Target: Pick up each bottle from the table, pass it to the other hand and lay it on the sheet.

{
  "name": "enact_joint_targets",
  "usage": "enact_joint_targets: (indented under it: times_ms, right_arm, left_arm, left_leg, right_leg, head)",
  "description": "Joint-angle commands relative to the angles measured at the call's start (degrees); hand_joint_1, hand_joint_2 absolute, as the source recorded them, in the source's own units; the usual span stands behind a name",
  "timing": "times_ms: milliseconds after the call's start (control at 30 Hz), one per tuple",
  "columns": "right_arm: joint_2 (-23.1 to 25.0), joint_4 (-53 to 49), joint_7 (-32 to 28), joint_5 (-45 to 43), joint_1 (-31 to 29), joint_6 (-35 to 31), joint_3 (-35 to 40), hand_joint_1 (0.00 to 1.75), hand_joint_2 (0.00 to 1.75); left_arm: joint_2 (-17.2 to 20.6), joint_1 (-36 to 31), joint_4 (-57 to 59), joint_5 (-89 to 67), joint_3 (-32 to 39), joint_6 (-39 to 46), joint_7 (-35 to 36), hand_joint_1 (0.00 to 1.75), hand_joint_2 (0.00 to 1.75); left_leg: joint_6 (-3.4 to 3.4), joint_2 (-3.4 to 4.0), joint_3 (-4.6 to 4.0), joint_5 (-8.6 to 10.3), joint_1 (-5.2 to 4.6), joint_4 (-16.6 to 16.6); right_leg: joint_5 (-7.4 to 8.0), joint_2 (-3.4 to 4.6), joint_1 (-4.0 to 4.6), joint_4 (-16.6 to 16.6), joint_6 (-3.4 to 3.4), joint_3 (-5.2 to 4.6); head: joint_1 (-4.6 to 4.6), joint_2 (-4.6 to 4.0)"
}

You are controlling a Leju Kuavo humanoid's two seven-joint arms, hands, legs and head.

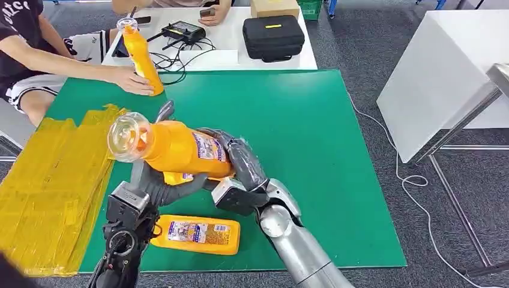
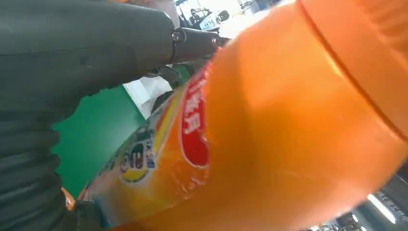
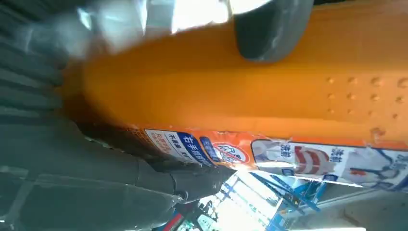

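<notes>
My right hand [image 1: 243, 163] grips an orange bottle [image 1: 180, 147] by its lower body and holds it on its side above the green mat, clear cap [image 1: 127, 137] toward the yellow sheet [image 1: 54, 186]. My left hand [image 1: 147, 191] is right under the bottle's neck end, fingers [image 1: 180, 185] spread beneath it and one finger [image 1: 164, 111] standing up behind it. The bottle's label [image 2: 192, 125] sits close by the left thumb [image 2: 96, 43], and its orange side [image 3: 231, 91] lies against the right hand. A second orange bottle [image 1: 198, 234] lies flat near the mat's front edge.
A person's hand [image 1: 135, 80] holds a third orange bottle [image 1: 141, 57] upright at the mat's far left corner. Behind the green mat [image 1: 312, 138], a white table carries a black case [image 1: 273, 37], cables and a controller [image 1: 183, 30]. A white cabinet [image 1: 444, 78] stands to the right.
</notes>
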Motion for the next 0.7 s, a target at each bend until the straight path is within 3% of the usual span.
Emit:
enact_joint_targets:
  times_ms: [33,67,100,133,700]
  right_arm:
    - [-1.05,6.57,0.92,2.49,-1.40,-2.46,8.05,1.75,1.75]
    - [-1.12,6.45,0.97,2.22,-1.27,-2.59,8.01,1.75,1.75]
    - [-1.20,6.32,1.04,2.09,-1.19,-2.69,7.93,1.75,1.75]
    - [-1.26,6.16,1.12,1.85,-1.12,-2.74,7.68,1.75,1.75]
    - [-2.99,1.42,2.25,1.11,-0.20,-3.60,5.38,1.75,1.75]
  left_arm:
    - [0.77,-3.04,4.53,2.00,0.16,-0.65,0.35,0.00,1.75]
    - [0.71,-3.29,5.08,2.63,0.12,-0.48,0.26,0.00,1.75]
    - [0.49,-3.28,5.17,3.18,0.41,-0.16,0.14,1.62,1.75]
    - [0.54,-3.33,5.30,3.54,0.38,-0.13,0.03,1.75,1.75]
    - [0.55,-3.98,5.33,4.40,1.81,0.00,0.18,1.75,1.75]
  left_leg:
    - [0.00,0.02,0.27,-0.05,0.04,-0.12]
    - [0.00,-0.03,0.19,-0.03,0.02,-0.09]
    - [0.00,-0.05,0.35,-0.06,0.04,-0.14]
    - [0.00,-0.05,0.28,-0.04,0.03,-0.11]
    - [0.01,-0.10,0.25,-0.03,0.03,-0.10]
  right_leg:
    - [-0.05,-0.07,0.05,-0.12,0.01,0.27]
    - [-0.04,-0.09,0.03,-0.08,0.01,0.18]
    - [-0.09,-0.16,0.06,-0.15,0.02,0.36]
    - [-0.07,-0.15,0.05,-0.11,0.02,0.27]
    - [-0.08,-0.21,0.05,-0.10,0.02,0.24]
  head:
    - [0.00,0.00]
    - [0.00,0.00]
    - [0.00,0.00]
    - [0.00,0.00]
    - [0.00,0.00]
